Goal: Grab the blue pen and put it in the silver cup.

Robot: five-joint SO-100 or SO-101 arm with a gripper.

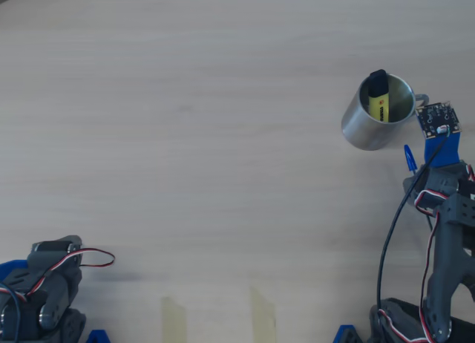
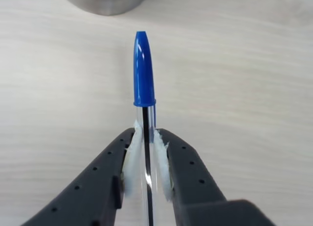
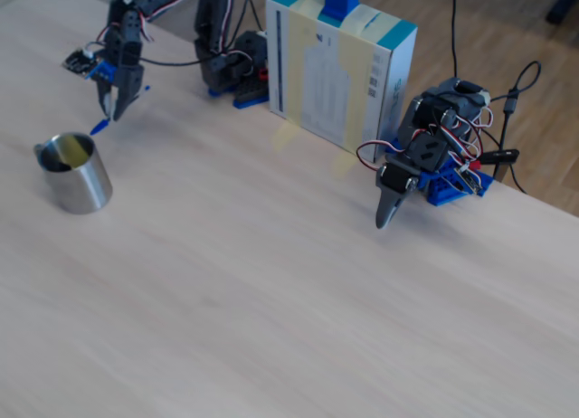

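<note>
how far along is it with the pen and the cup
Done: the pen is picked up; the wrist view shows the gripper shut on its clear barrel, cap pointing toward the cup. In hand: the overhead view shows the pen held just beside the cup, not yet over its opening. Left: move it above the rim and drop it in. A yellow highlighter already stands inside.

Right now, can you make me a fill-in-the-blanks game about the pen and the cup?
1. The hand is shut on the ____ pen.
2. The highlighter already standing inside the silver cup is ____ with a black cap.
3. In the wrist view, the pen's cap end points toward the ____.
4. The cup stands on a ____ table.

Missing words: blue; yellow; cup; wooden
</note>
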